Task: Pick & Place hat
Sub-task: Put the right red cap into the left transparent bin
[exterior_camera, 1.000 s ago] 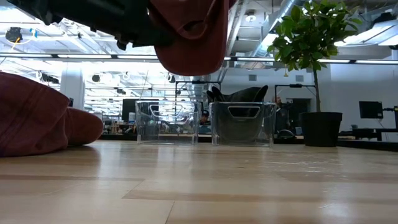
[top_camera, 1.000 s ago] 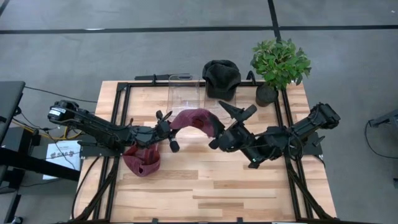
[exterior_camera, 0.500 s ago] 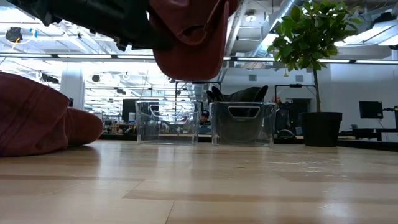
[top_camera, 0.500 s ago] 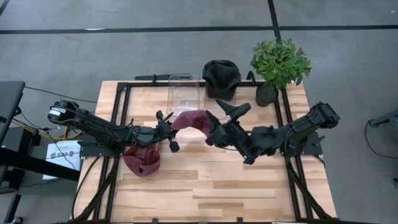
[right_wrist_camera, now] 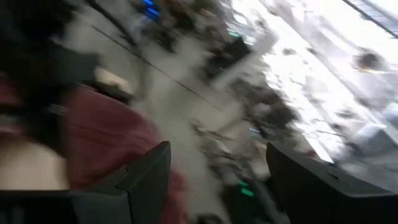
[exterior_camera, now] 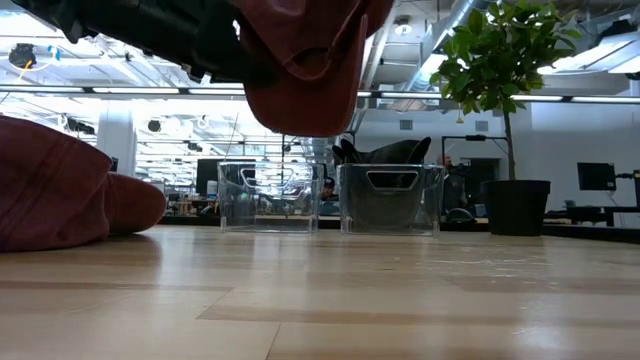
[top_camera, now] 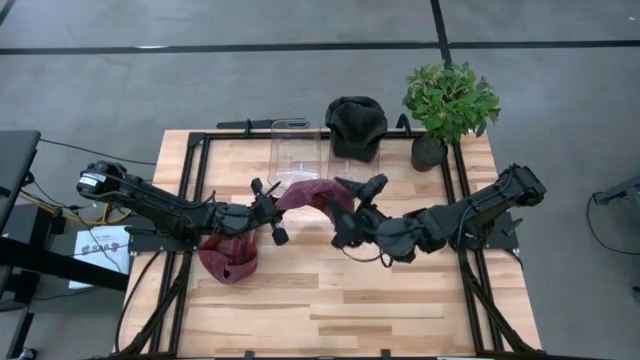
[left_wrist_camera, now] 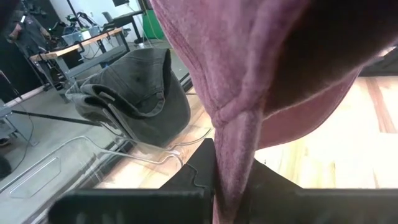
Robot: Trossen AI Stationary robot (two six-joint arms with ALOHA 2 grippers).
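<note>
Near the table's (top_camera: 400, 300) middle, the left gripper (top_camera: 268, 197) is clamped on a maroon cap (top_camera: 312, 193) held above the wood, while the right gripper (top_camera: 352, 203), jaws spread wide, sits just beside the cap's other end.

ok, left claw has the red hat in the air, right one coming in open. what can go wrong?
1. The left claw pinches only an edge fold of the red hat; it might slip.
2. The open right claw is close beside the hat and could knock or snag it.
3. The clear bin stands right behind; a swing might bump it.
</note>
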